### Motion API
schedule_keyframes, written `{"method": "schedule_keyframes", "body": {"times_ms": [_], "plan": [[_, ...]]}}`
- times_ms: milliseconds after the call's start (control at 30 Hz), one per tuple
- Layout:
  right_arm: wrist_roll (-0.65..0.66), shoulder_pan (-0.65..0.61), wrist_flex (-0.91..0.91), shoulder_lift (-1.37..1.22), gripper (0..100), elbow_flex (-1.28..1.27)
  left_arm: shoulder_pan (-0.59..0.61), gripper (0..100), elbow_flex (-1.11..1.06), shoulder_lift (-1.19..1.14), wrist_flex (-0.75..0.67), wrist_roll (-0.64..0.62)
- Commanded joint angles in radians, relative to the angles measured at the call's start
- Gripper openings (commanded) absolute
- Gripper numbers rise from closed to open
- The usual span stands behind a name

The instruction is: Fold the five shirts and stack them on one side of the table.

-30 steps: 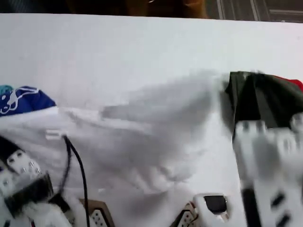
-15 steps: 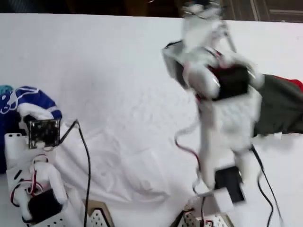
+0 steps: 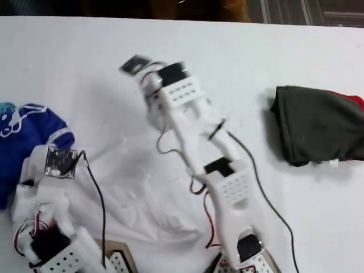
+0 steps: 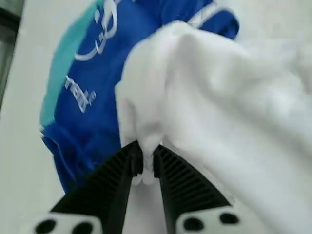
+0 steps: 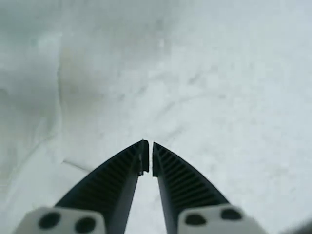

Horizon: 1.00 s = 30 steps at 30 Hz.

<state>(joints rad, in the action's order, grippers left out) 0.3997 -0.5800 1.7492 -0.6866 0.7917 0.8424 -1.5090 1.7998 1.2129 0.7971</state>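
A white shirt (image 3: 142,190) lies spread and creased on the near middle of the table. My left gripper (image 4: 144,165) is shut on a bunched edge of this white shirt (image 4: 219,97), right beside the crumpled blue shirt (image 4: 92,83). In the high view the blue shirt (image 3: 28,128) sits at the left edge. My right gripper (image 5: 147,158) is shut with nothing between its fingers, just above a white creased surface. Its arm (image 3: 187,125) stretches across the shirt toward the far middle. A folded dark green shirt (image 3: 318,122) rests on a red one (image 3: 355,101) at the right.
The white table (image 3: 85,51) has open room along its far side and between the white shirt and the folded pile. The left arm's base (image 3: 57,250) and a black cable (image 3: 96,193) stand at the near left edge.
The white shirt was up in the air and now lies flat. The right arm swung from the right side across to the far middle. The left arm kept hold of the shirt's edge beside the blue shirt.
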Motion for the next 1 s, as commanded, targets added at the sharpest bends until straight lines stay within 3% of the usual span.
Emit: {"method": "schedule_keyframes", "body": {"times_ms": [0, 200, 400, 667, 767, 967], "plan": [[0.006, -0.085, 0.021, -0.013, 3.9, 0.091, 0.025, 3, 0.001, 0.021, 0.057, 0.011], [0.006, -0.180, 0.022, -0.074, 14.2, 0.183, 0.026, 3, 0.001, 0.021, 0.075, 0.011], [0.009, -0.234, 0.022, -0.079, 13.8, 0.130, 0.031, 3, 0.001, 0.021, 0.077, 0.009], [-0.014, -0.358, 0.024, -0.005, 13.8, -0.060, 0.195, 3, 0.002, 0.021, 0.077, -0.087], [-0.084, -0.360, 0.022, -0.007, 13.8, -0.069, 0.252, 3, 0.001, 0.020, 0.106, -0.117], [-0.098, -0.340, 0.024, -0.064, 13.8, -0.143, 0.273, 3, 0.002, 0.020, 0.106, -0.124]]}}
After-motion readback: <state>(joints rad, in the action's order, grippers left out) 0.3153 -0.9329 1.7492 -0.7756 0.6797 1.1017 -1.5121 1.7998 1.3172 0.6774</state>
